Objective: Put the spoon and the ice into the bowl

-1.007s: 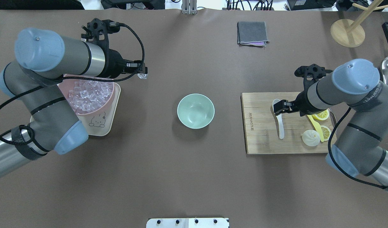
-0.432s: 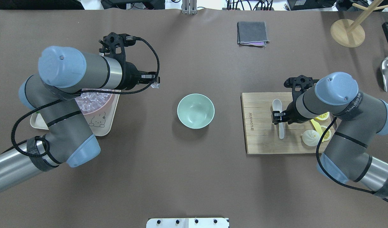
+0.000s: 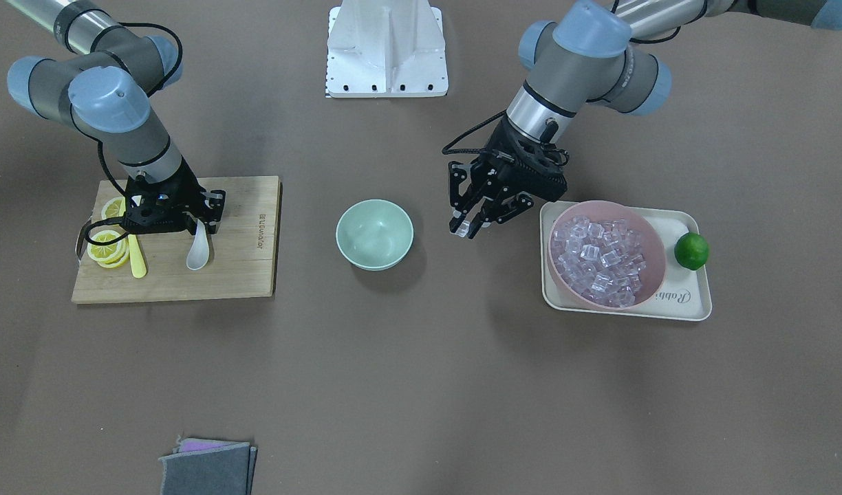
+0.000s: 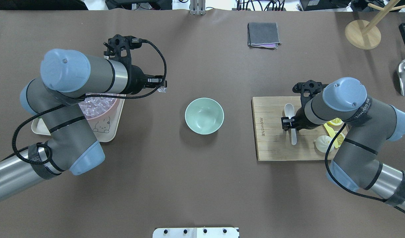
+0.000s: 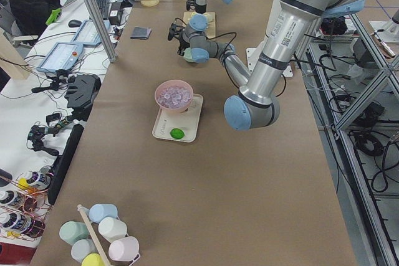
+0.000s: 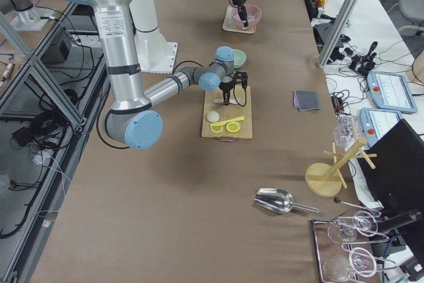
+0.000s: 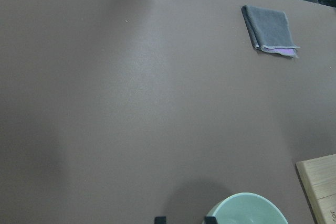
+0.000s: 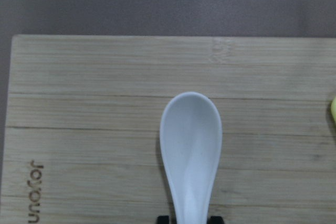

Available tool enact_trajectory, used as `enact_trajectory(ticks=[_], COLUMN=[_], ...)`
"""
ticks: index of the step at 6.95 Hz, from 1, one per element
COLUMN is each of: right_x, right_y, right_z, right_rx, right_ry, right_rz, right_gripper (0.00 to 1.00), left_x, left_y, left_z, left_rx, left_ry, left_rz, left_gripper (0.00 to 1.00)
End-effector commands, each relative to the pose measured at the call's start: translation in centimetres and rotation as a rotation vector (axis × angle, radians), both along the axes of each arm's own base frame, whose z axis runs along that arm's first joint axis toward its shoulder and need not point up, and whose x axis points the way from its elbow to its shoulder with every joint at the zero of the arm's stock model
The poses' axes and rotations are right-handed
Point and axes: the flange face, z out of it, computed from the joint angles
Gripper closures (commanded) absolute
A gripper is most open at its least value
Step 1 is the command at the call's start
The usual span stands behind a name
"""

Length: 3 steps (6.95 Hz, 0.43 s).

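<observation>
Reading across the overhead view from its left, a cream tray (image 4: 113,129) is met first, printed with a small rabbit drawing. In the front-facing view the script "Rabbi" can be made out on its rim, the rest being too small to read. A pink bowl (image 3: 655,245) heaped with clear cubes is carried on the tray, with a lime (image 3: 691,251) beside it.

Just past the tray, the left gripper (image 4: 161,86) is held above the bare surface (image 4: 202,185), between the pink bowl and the mint-green bowl (image 4: 204,116). Its jaws are closed on the ice (image 4: 162,89), a single glassy cube raised off the surface. The bowl is seen upright at the middle.

Further right, a bamboo cutting board (image 4: 272,147) is laid flat. The letters "Joyoun" are branded along its edge nearest the bowl, cut off at the wrist view's border. The spoon (image 4: 289,110) is rested on the board, scoop upward, with its long axis running near to far. The scoop is pointed away from the robot and the handle toward it.

The right gripper (image 4: 289,125) is held low over the handle, just behind the scoop, with its jaws set apart on either side. Lemon slices (image 3: 106,246), a yellow knife (image 3: 137,263) and a white bun (image 4: 322,144) are gathered at the board's right end.
</observation>
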Motion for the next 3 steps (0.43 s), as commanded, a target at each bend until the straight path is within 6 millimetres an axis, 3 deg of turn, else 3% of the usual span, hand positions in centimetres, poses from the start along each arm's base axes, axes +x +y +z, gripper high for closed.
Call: enact_trajectory(ticks=[1,2,3], right_x=[0.4,1.0,2.5], right_y=[-0.3,-0.6,-0.9], right_z=[-0.2,-0.8,-3.0], right_rx=[0.004,0.005,0.017], right_ry=[-0.002,-0.015,-0.043], right_rz=[0.008,0.015,0.028], right_gripper=[1.00,1.00,1.00], left_x=[0.0,-0.1,0.5], left_y=[0.0,0.1,0.4], left_z=[0.1,-0.1,-0.4], left_rx=[-0.001,0.002,0.003], left_ry=[-0.002,0.003,0.007], left_rz=[0.000,0.001,0.007], left_gripper=[1.00,1.00,1.00])
